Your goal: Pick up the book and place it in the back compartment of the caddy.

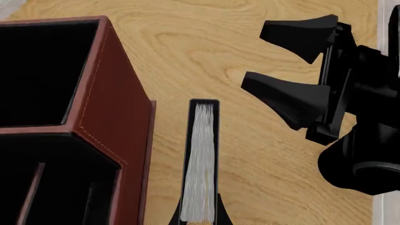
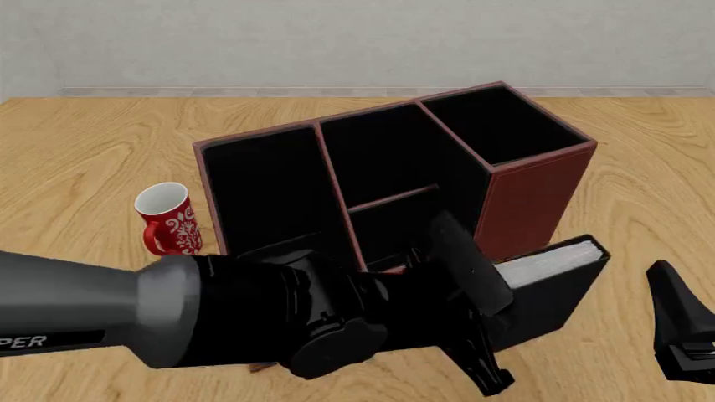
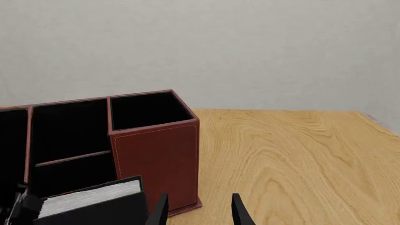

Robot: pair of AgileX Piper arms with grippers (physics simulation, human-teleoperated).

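Black hardcover book (image 2: 553, 280) with white page edges, standing on edge near the caddy (image 2: 525, 197), just right of its near wall, beside the left gripper (image 1: 200, 220) with jaws open, not on its covers. Not yet lifted, though contact with the counter (image 2: 79, 159) hidden by the arm. Reaching for the book under way; next, needs grasping and raising above the low maroon wall, then shifting left and far over the small back compartment (image 2: 391, 222) before lowering. Right gripper (image 1: 293, 65) idle near the right edge, jaws apart, holding nothing. Red-and-white mug (image 2: 167, 219) standing left of the caddy.
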